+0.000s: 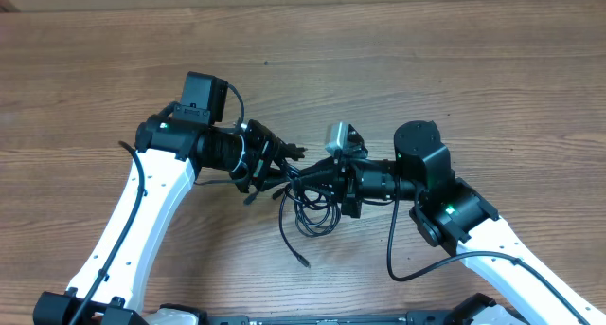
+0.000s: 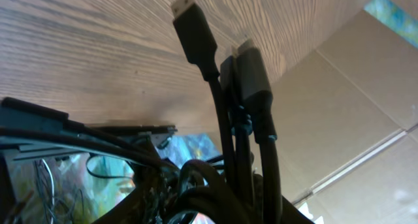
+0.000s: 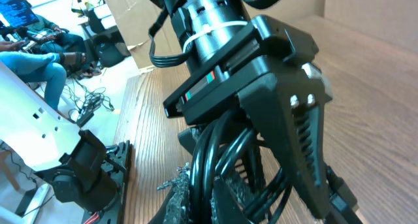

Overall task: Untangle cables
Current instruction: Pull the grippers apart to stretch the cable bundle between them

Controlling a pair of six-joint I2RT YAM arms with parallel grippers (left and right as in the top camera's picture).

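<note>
Wood-grain table (image 1: 398, 69) with no container on it; cardboard boxes (image 2: 346, 100) stand beyond its edge, contents unseen. Left arm (image 1: 142, 202) and right arm (image 1: 492, 240) meet at centre. Left gripper (image 1: 289, 159) straddles the cables (image 1: 308, 211), cords running between its fingers — whether the jaws clamp them cannot be told. Right gripper (image 1: 305, 178) is closed at the bundle's right side, though no pinched cord can be made out. The bundle hangs between both grippers, with loops trailing toward the robot. Judged light, limp and prone to snagging — best taken just behind a stiff plug end (image 2: 196, 38).
</note>
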